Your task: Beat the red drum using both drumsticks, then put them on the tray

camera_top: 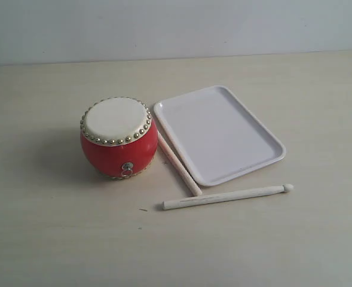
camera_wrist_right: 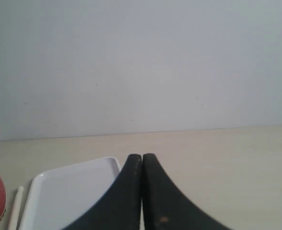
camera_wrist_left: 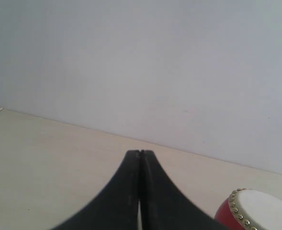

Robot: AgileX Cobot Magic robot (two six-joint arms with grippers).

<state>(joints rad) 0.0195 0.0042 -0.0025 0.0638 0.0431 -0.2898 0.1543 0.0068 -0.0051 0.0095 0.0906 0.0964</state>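
Closest to the lens in the exterior view lies one drumstick, flat and crosswise on the table. Its shaft meets, or nearly meets, the near end of the second drumstick. That second stick runs up the narrow gap between the red drum and the tray; whether it touches the rim I cannot tell. The left gripper has its fingers pressed together on nothing, with the drum near, ahead of its tips and off to one side. The right gripper is likewise closed and empty. The tray lies ahead of and below its tips, with the second stick and a sliver of the drum just past the tray's left edge. Nothing has been picked up, so the first job is grasping, and that is where trouble looks likeliest. The stick in the gap leaves little room for a finger on either side, so a descending jaw could nudge the drum or ride up on the rim and shove the tray. Both sticks are round and slim, so a glancing touch may roll them away. With the sticks so close, lifting one may drag the other. Two arms reaching toward that same corner also risk bumping each other.
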